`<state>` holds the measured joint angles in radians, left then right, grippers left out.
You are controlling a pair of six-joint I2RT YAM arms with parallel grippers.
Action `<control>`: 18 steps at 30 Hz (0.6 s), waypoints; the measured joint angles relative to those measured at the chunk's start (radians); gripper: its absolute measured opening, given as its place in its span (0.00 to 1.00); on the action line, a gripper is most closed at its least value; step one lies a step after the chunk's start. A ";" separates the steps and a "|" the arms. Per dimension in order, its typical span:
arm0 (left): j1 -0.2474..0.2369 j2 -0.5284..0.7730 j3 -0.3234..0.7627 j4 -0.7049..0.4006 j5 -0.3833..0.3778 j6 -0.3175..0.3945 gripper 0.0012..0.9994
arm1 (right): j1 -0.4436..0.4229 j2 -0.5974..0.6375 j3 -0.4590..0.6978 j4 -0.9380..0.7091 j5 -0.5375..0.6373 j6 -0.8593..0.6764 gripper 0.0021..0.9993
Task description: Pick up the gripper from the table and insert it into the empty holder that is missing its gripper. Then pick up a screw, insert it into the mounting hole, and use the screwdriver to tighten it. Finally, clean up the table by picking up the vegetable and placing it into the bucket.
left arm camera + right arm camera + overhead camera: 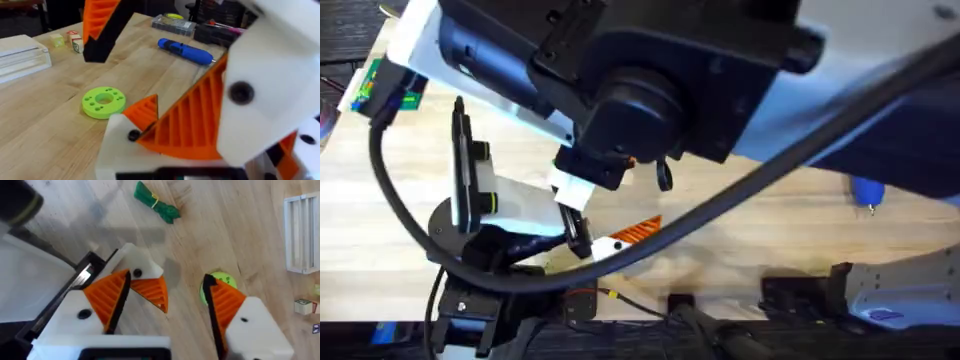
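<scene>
The white holder [141, 269] is the left gripper's [215, 150] own finger mount, with its mounting hole showing. The small orange gripper [152, 294] [143, 111] sits against the holder. My right gripper [167, 305] is open and straddles both, one ribbed finger [105, 300] touching the orange piece and the other [230, 305] well apart. The left gripper is open too. The blue screwdriver [185, 50] [867, 190] lies on the table farther off. The green vegetable [156, 202] lies on bare wood beyond the holder. The bucket [368, 85] peeks out at the far left, mostly hidden. No screw is in view.
A lime green disc [103, 101] [222, 280] lies beside the right gripper's free finger. Small cubes [72, 40], a white slotted tray [301, 232] and a parts box [174, 24] stand around the table's edges. The right arm [650, 60] hangs large under the overhead camera.
</scene>
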<state>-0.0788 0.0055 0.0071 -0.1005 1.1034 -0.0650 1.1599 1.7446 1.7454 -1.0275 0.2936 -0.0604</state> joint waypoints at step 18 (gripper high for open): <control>-0.001 0.000 0.000 0.006 0.000 0.004 0.99 | -0.213 -0.047 0.018 0.031 -0.075 0.149 0.95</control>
<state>-0.0799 0.0055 0.0074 -0.0940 1.1038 -0.0608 0.9467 1.6971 1.7633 -0.9964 0.2185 0.0889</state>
